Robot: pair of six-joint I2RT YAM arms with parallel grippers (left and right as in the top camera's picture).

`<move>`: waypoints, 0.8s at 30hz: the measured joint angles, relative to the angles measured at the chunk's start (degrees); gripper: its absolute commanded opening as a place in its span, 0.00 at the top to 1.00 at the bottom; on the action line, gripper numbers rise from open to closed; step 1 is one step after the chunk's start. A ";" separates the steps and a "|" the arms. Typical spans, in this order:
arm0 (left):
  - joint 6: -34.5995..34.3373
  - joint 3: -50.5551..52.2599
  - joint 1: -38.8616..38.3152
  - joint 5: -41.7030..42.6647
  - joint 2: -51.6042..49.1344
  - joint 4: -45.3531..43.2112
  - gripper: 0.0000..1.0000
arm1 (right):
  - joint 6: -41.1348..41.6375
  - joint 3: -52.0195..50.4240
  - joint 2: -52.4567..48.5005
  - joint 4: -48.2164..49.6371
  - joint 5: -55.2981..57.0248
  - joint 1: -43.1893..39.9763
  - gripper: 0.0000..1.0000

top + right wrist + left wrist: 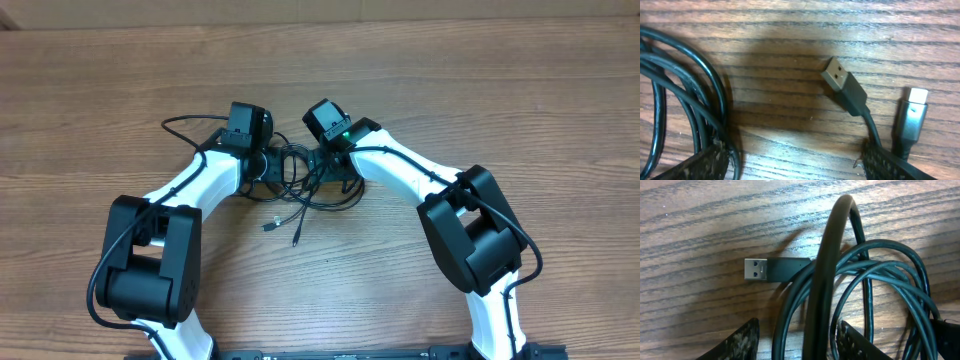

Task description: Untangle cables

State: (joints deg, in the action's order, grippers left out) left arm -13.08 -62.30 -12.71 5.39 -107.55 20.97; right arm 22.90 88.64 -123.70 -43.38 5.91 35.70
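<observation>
Left gripper (pixel 797 340): I see its fingers apart, straddling the cables (pixel 300 178). One cord arches up between them, and no pad visibly presses it. A flat plug (pixel 775 270) with a silver tip lies just beyond on the table (pixel 450 80), pointing left. The tangle sits mid-table between both arms, two loose ends trailing to the near side. Right gripper (pixel 790 160): fingers wide apart, gripping nothing I can see. Loops lie at the left of its view, with a black plug (pixel 845 85) and a silver-tipped plug (pixel 912 115) at the right.
</observation>
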 measured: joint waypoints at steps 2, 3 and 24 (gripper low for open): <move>0.00 0.00 0.00 0.00 0.00 0.00 0.50 | 0.63 0.00 0.00 -0.70 0.74 0.00 0.17; 0.00 0.00 0.00 0.00 0.00 0.00 0.50 | 1.14 0.00 0.00 -1.73 1.70 0.00 0.17; 0.00 0.00 0.00 -3.30 0.00 0.46 0.49 | 8.44 0.28 1.18 -19.30 10.82 -3.74 0.14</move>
State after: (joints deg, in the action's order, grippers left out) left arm -13.08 -62.30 -12.71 2.09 -107.55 21.43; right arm 31.33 88.92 -122.52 -62.67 16.73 31.97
